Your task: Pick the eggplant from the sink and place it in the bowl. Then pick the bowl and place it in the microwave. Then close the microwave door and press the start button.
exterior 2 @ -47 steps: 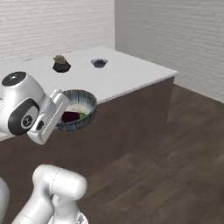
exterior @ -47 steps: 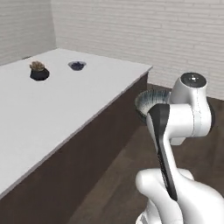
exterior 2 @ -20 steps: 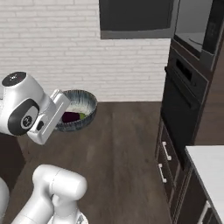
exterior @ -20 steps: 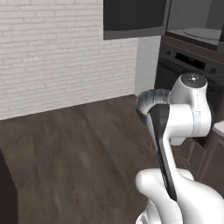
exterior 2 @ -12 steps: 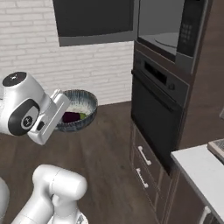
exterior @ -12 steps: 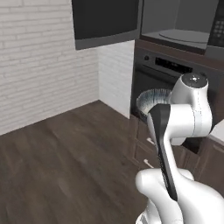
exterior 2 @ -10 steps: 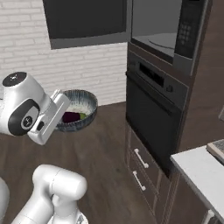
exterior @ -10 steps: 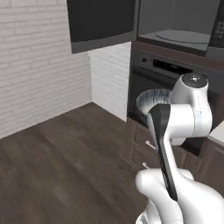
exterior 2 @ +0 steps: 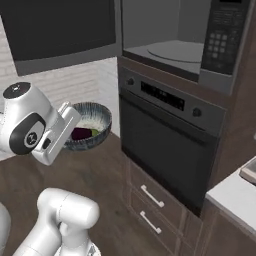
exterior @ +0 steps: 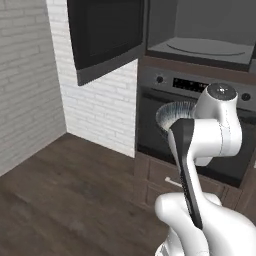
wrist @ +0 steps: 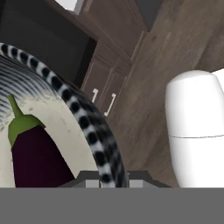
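The white arm is bent up high, and its hand [wrist: 101, 181] is pinched shut on the rim of the bowl [exterior 2: 93, 124]. The arm holds the bowl out in the air, level, in front of the oven [exterior 2: 165, 150] and lower than the microwave [exterior 2: 180, 37].

The eggplant [wrist: 35, 156] lies flat inside the bowl. In the hand view its long side runs from the bottom of the picture up toward the top, and its green stem [wrist: 15, 114] points up and away from the hand. In the right base view it is a small dark purple lump on the pale inside of the bowl, lying sideways, with the green of the stem at its right end.

The microwave door [exterior: 106, 35] stands swung open to the left. The round glass plate [exterior 2: 175, 51] sits inside the grey space.

The left base view shows just the far rim of the bowl past the arm. The right base view shows the button panel [exterior 2: 223, 35] on the microwave. The hand view shows two drawer handles [wrist: 109, 104] and the dark wood floor [wrist: 175, 48] far below.
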